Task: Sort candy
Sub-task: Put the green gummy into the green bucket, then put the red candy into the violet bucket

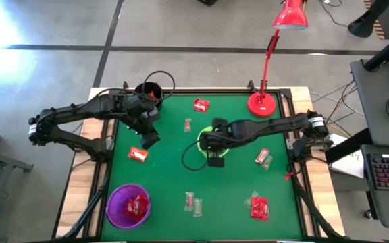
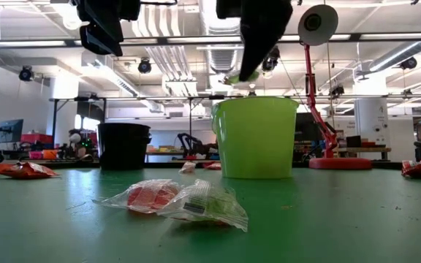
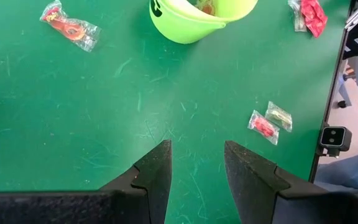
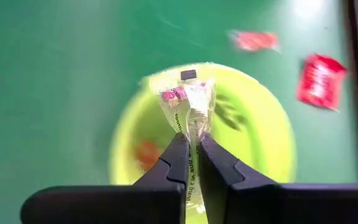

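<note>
Candy (image 4: pixel 188 106) | nipped by right pincer (image 4: pixel 191 155) | seemingly over green cup (image 4: pixel 263 134)

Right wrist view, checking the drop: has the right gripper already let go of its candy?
No, the right gripper is shut on a clear-wrapped candy above the green cup.

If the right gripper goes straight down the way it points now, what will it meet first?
Most likely the green cup. The right gripper, shut on a clear-wrapped candy, points down over the cup's open mouth, so the candy would go in first, probably onto the sweets inside. How far above the rim it hangs is unclear.
</note>
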